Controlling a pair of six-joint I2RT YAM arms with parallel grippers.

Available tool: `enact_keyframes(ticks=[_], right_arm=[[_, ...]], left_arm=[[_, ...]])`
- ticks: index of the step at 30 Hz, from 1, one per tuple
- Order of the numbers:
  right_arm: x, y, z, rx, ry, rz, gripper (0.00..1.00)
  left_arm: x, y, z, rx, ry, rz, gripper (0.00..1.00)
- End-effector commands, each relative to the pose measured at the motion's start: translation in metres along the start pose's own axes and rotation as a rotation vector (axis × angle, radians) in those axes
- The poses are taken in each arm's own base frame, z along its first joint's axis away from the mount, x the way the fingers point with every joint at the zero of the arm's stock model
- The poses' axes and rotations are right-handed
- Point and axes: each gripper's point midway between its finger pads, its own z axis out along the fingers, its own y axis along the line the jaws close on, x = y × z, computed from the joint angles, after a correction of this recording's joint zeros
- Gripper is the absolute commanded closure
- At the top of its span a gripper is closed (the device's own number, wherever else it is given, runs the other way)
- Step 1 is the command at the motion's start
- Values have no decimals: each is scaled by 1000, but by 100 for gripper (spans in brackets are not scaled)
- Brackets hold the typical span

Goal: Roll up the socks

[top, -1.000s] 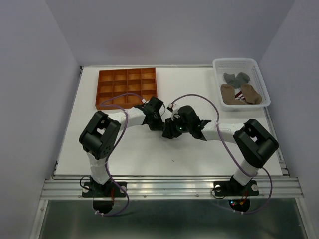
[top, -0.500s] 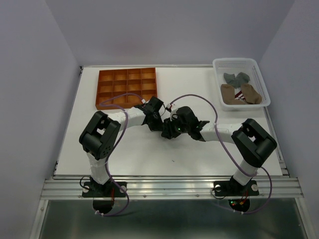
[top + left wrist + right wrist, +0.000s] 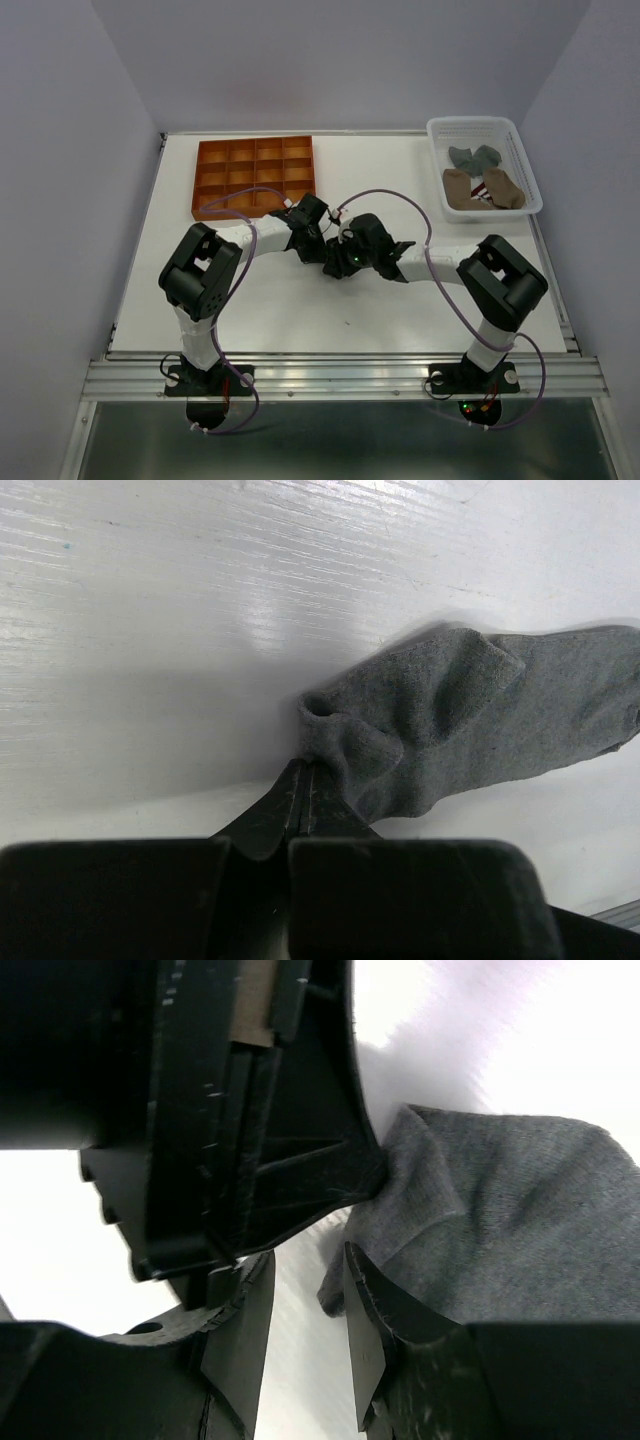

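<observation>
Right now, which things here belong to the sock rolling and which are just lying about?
Job: grey sock, pinched by left pincer; right pincer open over its edge; more socks in the white basket.
Lying about: orange compartment tray.

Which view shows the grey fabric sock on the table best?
Left wrist view: the grey fabric sock lies almost whole, its edge in the left gripper. Right wrist shows only a part; from the top it is hidden.

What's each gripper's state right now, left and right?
Left gripper: closed, pinching the edge of the grey sock.
Right gripper: open, jaws apart at the same sock's edge, not gripping it.
</observation>
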Motion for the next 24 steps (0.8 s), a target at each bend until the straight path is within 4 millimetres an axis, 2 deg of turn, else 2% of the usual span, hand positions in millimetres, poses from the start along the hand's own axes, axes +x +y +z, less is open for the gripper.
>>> enact_keyframes(ticks=[1,5,14,19,22,24], right_arm=[[-18,-5,7,47,-37,-47,61],[-9,-9,9,75,-8,-50,61],[6,-33,5,197,42,-112,61],[10,-43,3,297,68,-188,61],[6,-49,0,335,60,-204,64],[7,-50,0,350,63,-216,71]], left_arm=[[-13,-18,-22,42,-44,4,100],[-13,-18,-23,41,-43,4,100],[-11,-22,-28,51,-22,-4,100],[-19,-16,-38,51,-51,-39,70],[-30,-11,-49,60,-87,-59,63],[-38,-7,-57,62,-113,-72,62]])
